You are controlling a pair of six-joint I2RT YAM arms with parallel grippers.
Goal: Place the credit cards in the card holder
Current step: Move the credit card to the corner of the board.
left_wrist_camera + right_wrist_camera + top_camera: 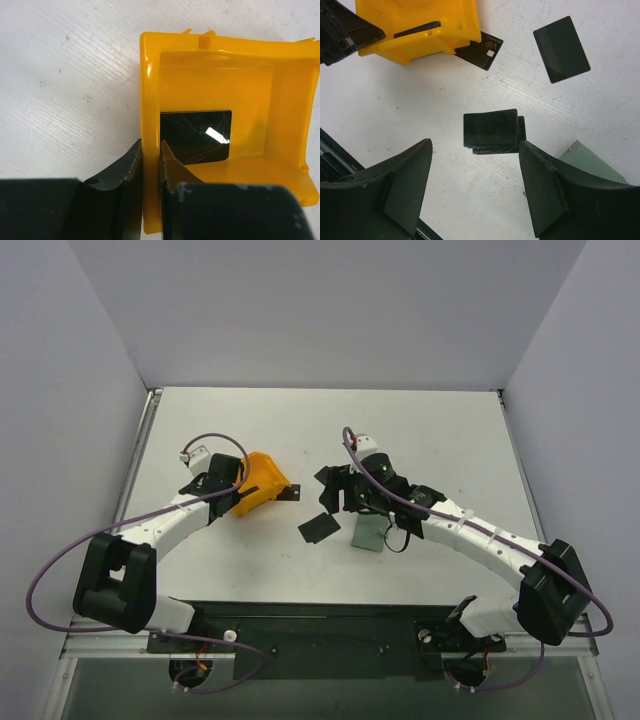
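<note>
Right hand (475, 150) hovers with its jaws spread wide, holding nothing. Just ahead of its fingertips sits a little stack of black credit cards (490, 129), slightly fanned on the white surface (420, 110). Farther ahead of that hand a single card (561, 48) lies flat by itself, and a VIP card (482, 50) pokes out from under the orange plastic bin (420, 20). The sage-green card holder (592, 162) is tucked just beside one finger, half hidden, so I can't say if it's open.

Over at the left hand (150, 150): clamped tight on the bin's side wall, one finger inside, one outside, with a glossy card (196, 136) inside the bin just ahead of the inner finger.

Now, these cards look thin, stiff, light and slick, I'd say, and lying flat they give fingers little to bite. Best bet is pinching across the short width at the long edges, probably the stack's top card, where an edge overhangs.
</note>
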